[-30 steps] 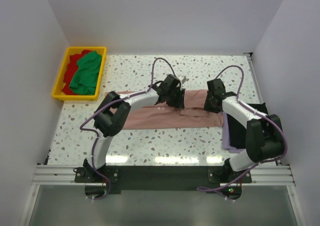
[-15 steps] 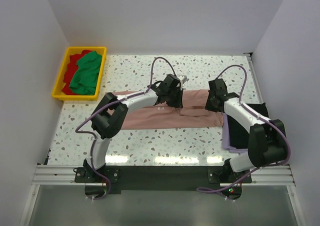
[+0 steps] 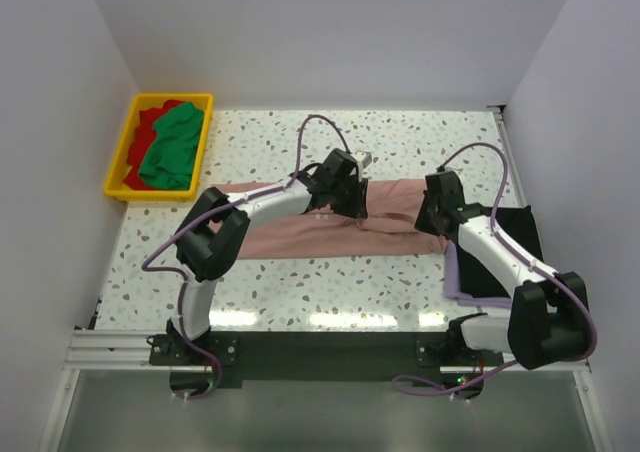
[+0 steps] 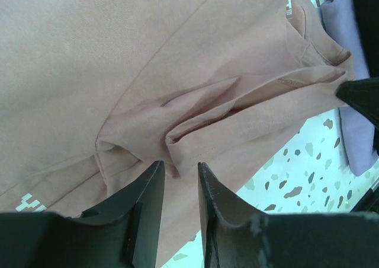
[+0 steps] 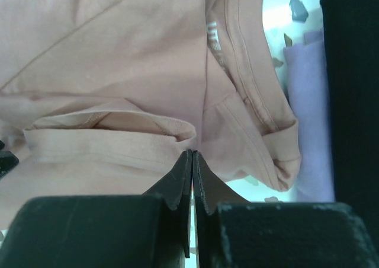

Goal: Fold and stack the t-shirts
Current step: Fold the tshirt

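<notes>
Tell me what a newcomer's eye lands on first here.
The dusty-pink t-shirt stretched across the middle of the table, with the left gripper open over a ridge of its cloth and the right gripper shut at a sleeve hem. Next, the yellow bin at the far left holding a green t-shirt on a red t-shirt, and a black t-shirt atop a lavender t-shirt at the right edge.

lying across the middle: dusty-pink t-shirt (image 3: 290,234), folded lengthwise, rumpled crease at centre, collar toward the right. heaped far left: green t-shirt (image 3: 172,147) over red t-shirt (image 3: 150,122). stacked at right: black t-shirt (image 3: 525,222) atop lavender t-shirt (image 3: 453,272).
</notes>
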You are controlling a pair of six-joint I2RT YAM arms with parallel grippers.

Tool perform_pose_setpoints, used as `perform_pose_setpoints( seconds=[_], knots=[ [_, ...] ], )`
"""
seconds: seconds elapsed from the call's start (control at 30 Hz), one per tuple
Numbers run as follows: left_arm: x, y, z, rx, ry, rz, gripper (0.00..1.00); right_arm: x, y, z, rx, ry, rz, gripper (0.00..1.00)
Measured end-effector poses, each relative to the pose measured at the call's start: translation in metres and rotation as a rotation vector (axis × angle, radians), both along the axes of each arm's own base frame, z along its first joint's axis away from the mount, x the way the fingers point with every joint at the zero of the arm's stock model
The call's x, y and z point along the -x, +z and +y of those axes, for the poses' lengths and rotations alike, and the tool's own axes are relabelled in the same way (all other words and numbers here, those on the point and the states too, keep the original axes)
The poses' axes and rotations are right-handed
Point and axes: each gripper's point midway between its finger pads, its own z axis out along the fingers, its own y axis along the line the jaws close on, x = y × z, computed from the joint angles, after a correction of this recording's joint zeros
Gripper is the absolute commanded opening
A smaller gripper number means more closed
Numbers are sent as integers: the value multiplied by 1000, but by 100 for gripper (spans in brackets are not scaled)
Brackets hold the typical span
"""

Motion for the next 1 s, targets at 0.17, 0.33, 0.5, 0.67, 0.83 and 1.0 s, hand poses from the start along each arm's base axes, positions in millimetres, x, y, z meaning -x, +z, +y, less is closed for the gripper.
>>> perform_pose_setpoints(
  seconds=[0.17,0.33,0.5,0.67,0.83,1.0],
  knots=[
    [2,0,-2,1,-5,-1,38,16,-15,1,-24,1,26,3],
    [5,0,-7,1,-11,-2,39,24,-26,3,-42,3,48,3],
    [2,3,-11,-8,-3,-20,38,25,-30,4,-49,-2,44,3],
    [-2,7,-12,-18,12,-41,33,28,-34,3,-53,-6,50,4],
    [-4,2,-8,-48,31,-47,32,28,-36,4,-56,-6,47,4],
    [-3,-3,-5,-68,38,-41,32,28,-36,4,-59,-5,43,4]
  ],
)
